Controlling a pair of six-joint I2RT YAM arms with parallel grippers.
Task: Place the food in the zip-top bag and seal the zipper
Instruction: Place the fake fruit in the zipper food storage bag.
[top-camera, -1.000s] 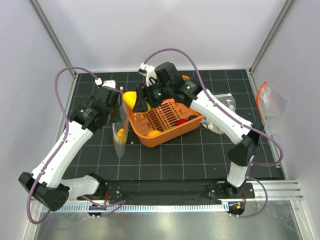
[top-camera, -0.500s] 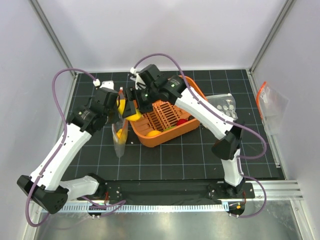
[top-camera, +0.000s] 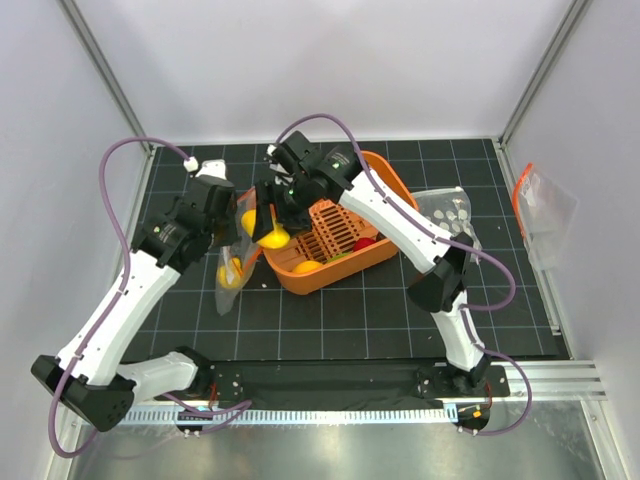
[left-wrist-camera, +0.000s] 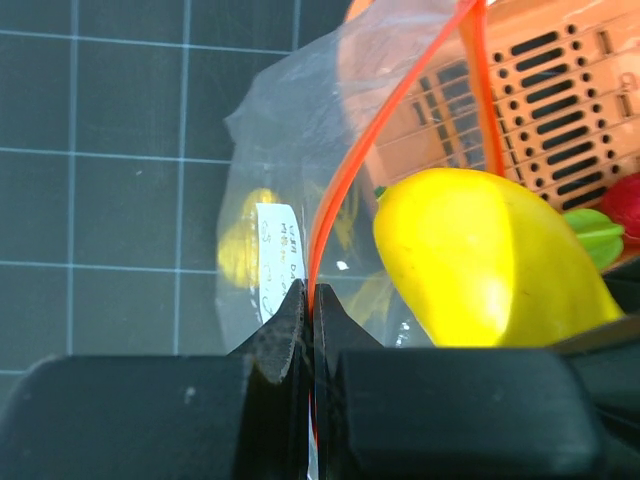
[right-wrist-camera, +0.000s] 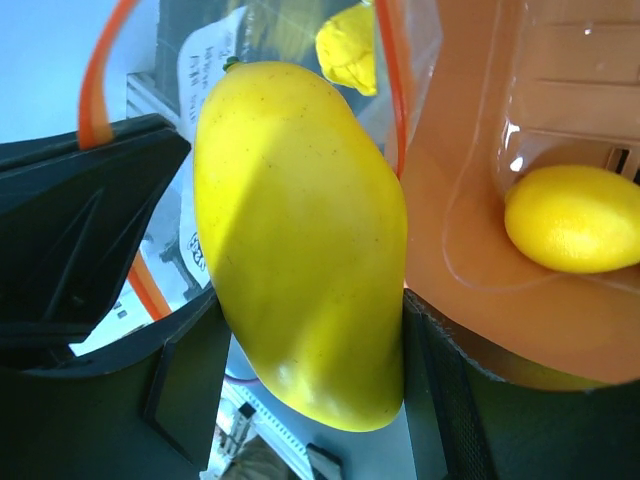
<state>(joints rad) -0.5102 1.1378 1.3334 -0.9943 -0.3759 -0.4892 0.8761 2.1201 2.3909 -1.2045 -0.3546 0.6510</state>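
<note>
The step in hand is the loading of the zip-top bag (left-wrist-camera: 270, 190). The left claw (left-wrist-camera: 311, 300) is pressed together on the zipper (left-wrist-camera: 316, 250); it pinches one lip and holds the mouth up and apart, just beside the orange basket (top-camera: 335, 278). The right claw (right-wrist-camera: 300, 300) is clamped on a yellow mango-shaped fruit (right-wrist-camera: 300, 200) and holds it at the mouth. One small yellow piece (left-wrist-camera: 245, 240) lies already inside the bag; a lemon (right-wrist-camera: 575, 220) and a red piece (top-camera: 366, 242) lie in the basket.

I judge that the fruit must next go lower between the two lips before the claw lets go, because the film is thin and soft and may fold shut. The fruit is smooth, hard and glossy; the basket is rigid with a slotted floor; the worktop (top-camera: 330, 320) is a dark gridded mat.
</note>
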